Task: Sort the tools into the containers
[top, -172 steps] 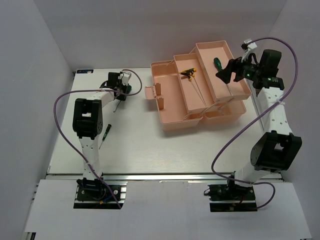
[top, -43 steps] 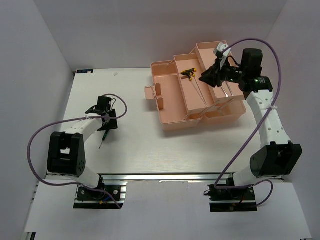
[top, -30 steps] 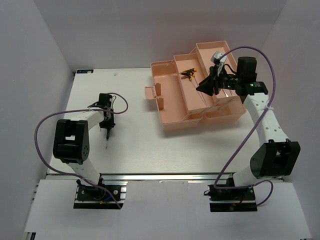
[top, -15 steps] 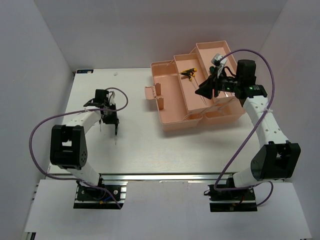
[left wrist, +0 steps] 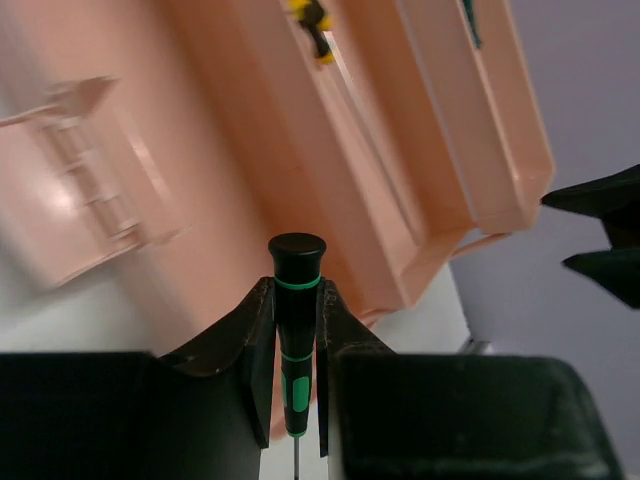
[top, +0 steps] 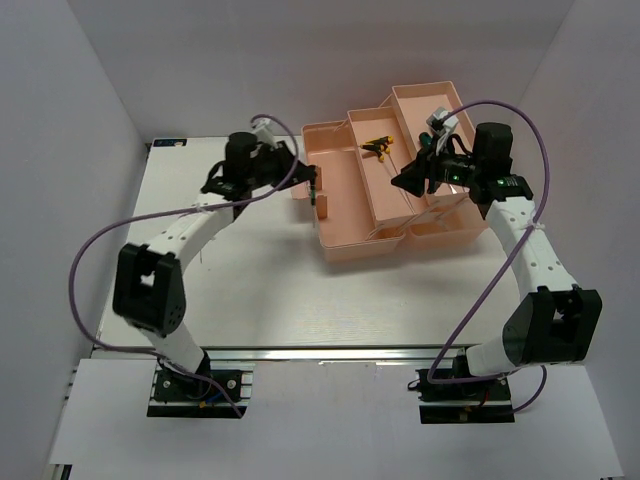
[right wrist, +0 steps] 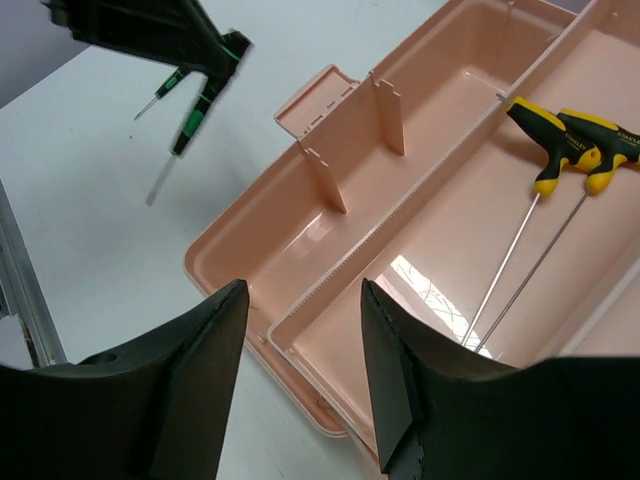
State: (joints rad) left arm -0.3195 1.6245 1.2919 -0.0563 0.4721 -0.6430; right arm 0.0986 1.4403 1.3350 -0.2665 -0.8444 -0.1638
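My left gripper point(top: 290, 172) is shut on a small thin screwdriver point(left wrist: 296, 330) with a black handle and green bands. It holds the tool in the air by the left end of the salmon-pink toolbox point(top: 345, 230). The held tool also shows in the right wrist view point(right wrist: 192, 118), shaft hanging down. My right gripper point(top: 403, 181) is open and empty above the box's middle tray point(right wrist: 400, 330). Two yellow-black T-handle keys point(right wrist: 565, 140) lie in that tray; they also show in the top view point(top: 378, 146). A dark green tool point(left wrist: 468, 18) lies in the far tray.
The box's near-left compartment point(right wrist: 350, 170) has upright dividers and a small flap at its end. A second small green-handled tool point(right wrist: 165, 92) shows by the left gripper; I cannot tell where it rests. White walls close in the table on three sides.
My left gripper has lifted the small screwdriver off the mid-left table and swung it up and right to the toolbox's left end. My right gripper has moved left and partly closed.
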